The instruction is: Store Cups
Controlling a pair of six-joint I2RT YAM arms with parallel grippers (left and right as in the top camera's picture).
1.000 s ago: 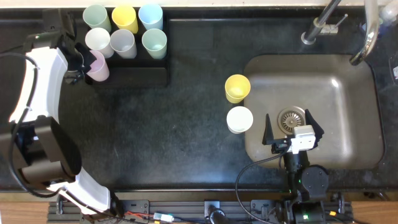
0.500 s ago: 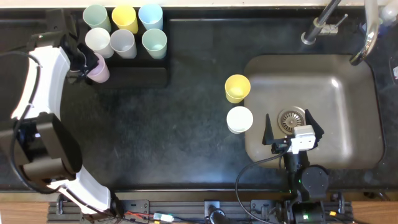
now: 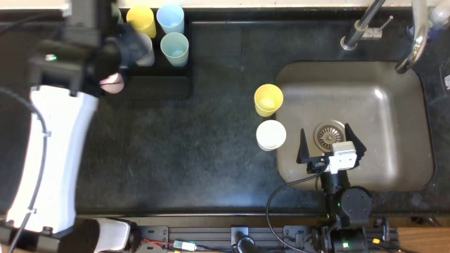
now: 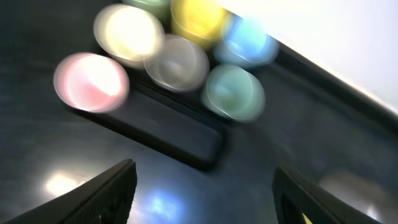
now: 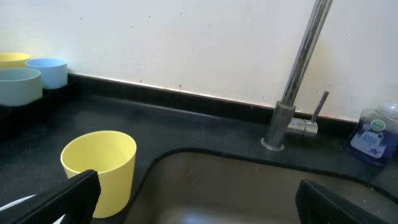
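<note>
Left arm (image 3: 56,140) partly covers the pink cup (image 3: 113,84)

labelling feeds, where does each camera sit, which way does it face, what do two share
Top view: fixed overhead, looking down on counter and sink; left arm, right arm show.
Left wrist view: above the cup rack, looking down; left gripper shows.
Right wrist view: low over the sink, facing faucet and wall; right gripper shows.
Shared: yellow cup, top and right wrist views.

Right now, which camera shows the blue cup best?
The top view: the blue cup shows its whole rim, upright in the rack. The left wrist view sees it slantwise beside the green cup; the right wrist view catches its side, far off.
</note>
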